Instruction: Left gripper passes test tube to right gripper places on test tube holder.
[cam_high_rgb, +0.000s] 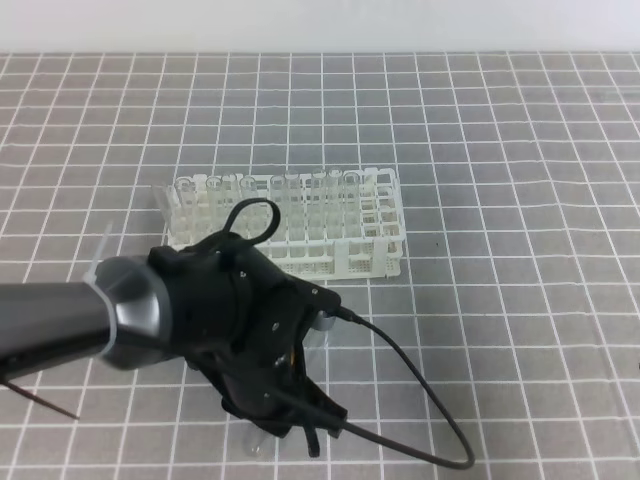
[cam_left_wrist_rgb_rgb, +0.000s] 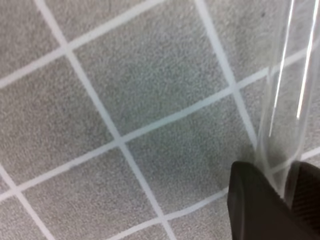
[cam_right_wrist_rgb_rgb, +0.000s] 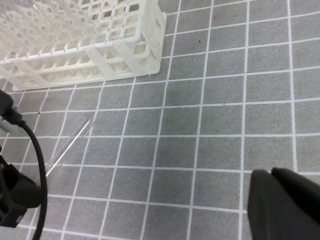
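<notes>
The clear test tube (cam_right_wrist_rgb_rgb: 70, 145) lies on the grey gridded mat in front of the white test tube holder (cam_high_rgb: 290, 225), its open end pointing toward the rack. My left gripper (cam_left_wrist_rgb_rgb: 285, 177) is down over it. In the left wrist view the tube (cam_left_wrist_rgb_rgb: 282, 100) runs between the two black fingers (cam_left_wrist_rgb_rgb: 252, 200), which press on both sides. From above, the bulky left gripper (cam_high_rgb: 285, 400) hides most of the tube; one clear end (cam_high_rgb: 254, 446) peeks out below it. My right gripper (cam_right_wrist_rgb_rgb: 270, 175) is shut and empty, off to the right.
Several clear tubes stand upright in the left part of the holder (cam_right_wrist_rgb_rgb: 125, 50). A black cable (cam_high_rgb: 420, 400) loops over the mat to the right of the left arm. Open gridded mat stretches to the right of the rack.
</notes>
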